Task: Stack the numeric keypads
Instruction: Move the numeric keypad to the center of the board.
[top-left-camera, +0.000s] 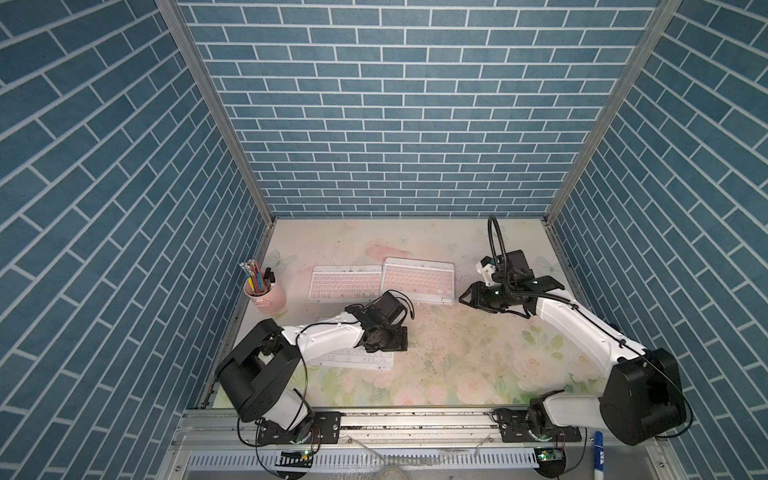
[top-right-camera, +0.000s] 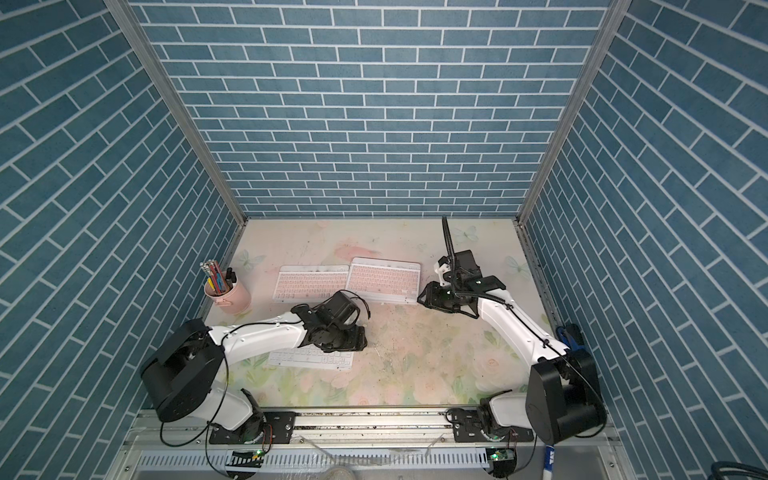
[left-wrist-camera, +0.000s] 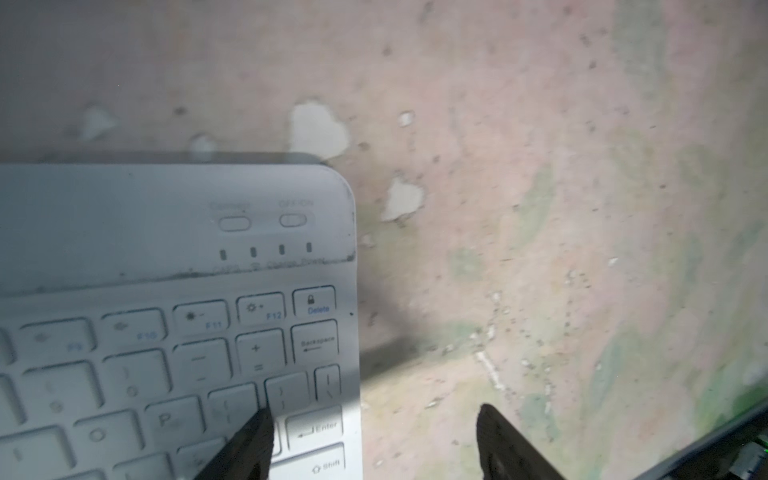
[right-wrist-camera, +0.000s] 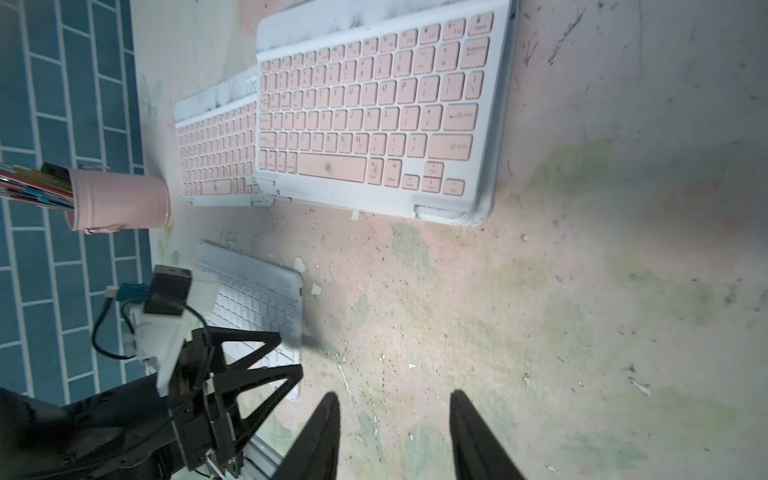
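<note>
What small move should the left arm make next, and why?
Probably close the left gripper on the short edge of the white keypad and lift. Its jaws stand open astride that edge, one above the keys, one above the table, holding nothing.

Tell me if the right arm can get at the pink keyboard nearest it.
Probably yes. The right gripper hangs open just off that pink keyboard's short edge, with only bare table between them. The left gripper is over at the white keyboard, out of the way.
</note>
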